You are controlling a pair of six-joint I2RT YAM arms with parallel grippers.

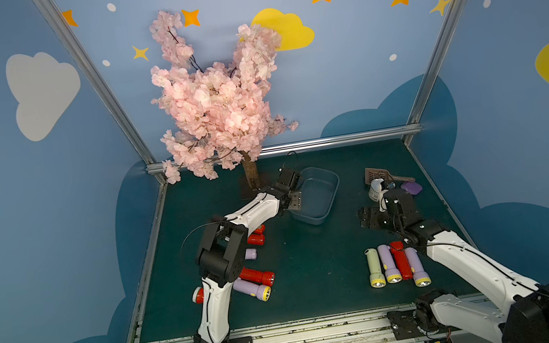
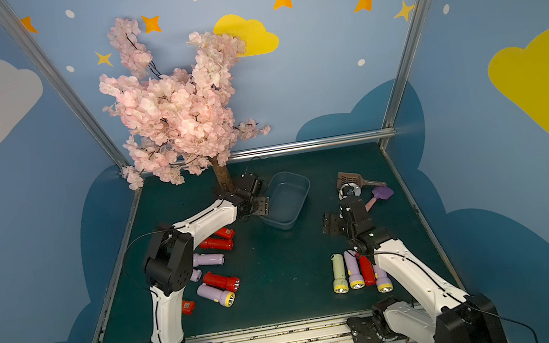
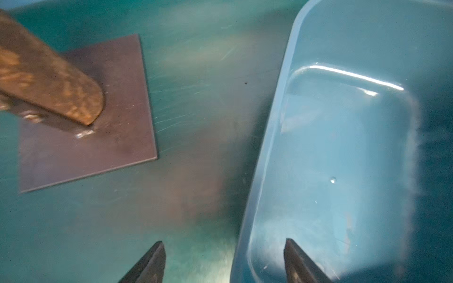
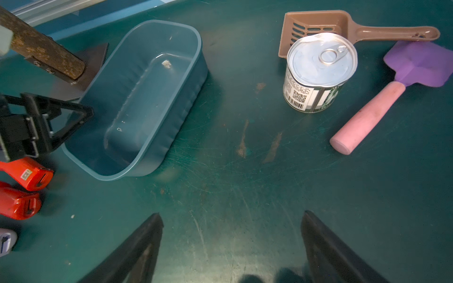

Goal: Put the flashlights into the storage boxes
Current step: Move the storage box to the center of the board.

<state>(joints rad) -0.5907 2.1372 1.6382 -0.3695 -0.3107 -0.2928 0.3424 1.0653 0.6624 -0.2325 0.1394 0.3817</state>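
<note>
Right wrist: barcode label (image 4: 297, 99) on can (image 4: 318, 71)

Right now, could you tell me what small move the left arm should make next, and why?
Probably close the left end effector on the tub's rim and pull the tub toward the front of the table: its jaws stand open on either side of the tub's rim, holding nothing, and the tub is empty.

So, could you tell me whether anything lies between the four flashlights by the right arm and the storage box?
No object lies on the table between the four flashlights and the empty storage box. The left gripper, jaws open, straddles the box's rim on its long side.
</note>
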